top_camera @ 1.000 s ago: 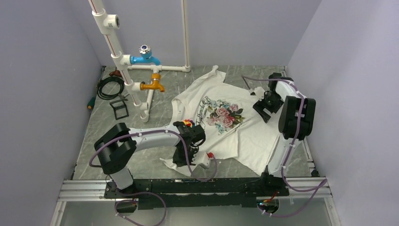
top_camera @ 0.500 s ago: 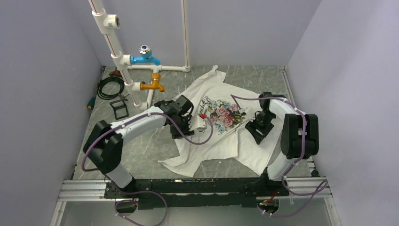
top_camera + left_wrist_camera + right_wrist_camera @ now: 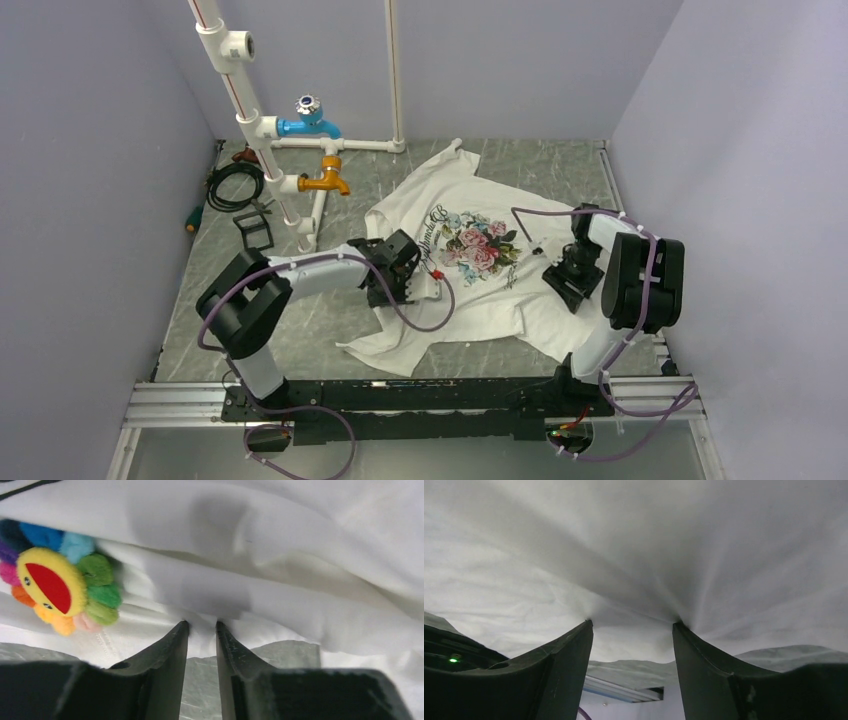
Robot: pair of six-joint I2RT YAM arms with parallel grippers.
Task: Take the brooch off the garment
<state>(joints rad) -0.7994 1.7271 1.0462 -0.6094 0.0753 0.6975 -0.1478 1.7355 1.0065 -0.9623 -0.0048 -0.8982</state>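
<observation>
The garment (image 3: 480,300), a white T-shirt with a floral print, lies spread on the grey table. The brooch (image 3: 50,587), a small plush rainbow flower with a yellow face, sits on the cloth left of my left gripper (image 3: 202,626) in the left wrist view. It is hidden under that gripper (image 3: 408,283) in the top view. The left jaws are part open, with the shirt's edge seen between them. My right gripper (image 3: 632,622) is open, both tips pressed into the cloth on the shirt's right side (image 3: 568,278).
White pipes with a blue tap (image 3: 310,125) and an orange tap (image 3: 325,180) stand at the back left. A black cable coil (image 3: 232,185) and a small black frame (image 3: 253,232) lie beside them. A metal rail (image 3: 400,400) runs along the front.
My left gripper went from the shirt's near edge up to the left sleeve. My right gripper came nearer and down onto the shirt's right side.
</observation>
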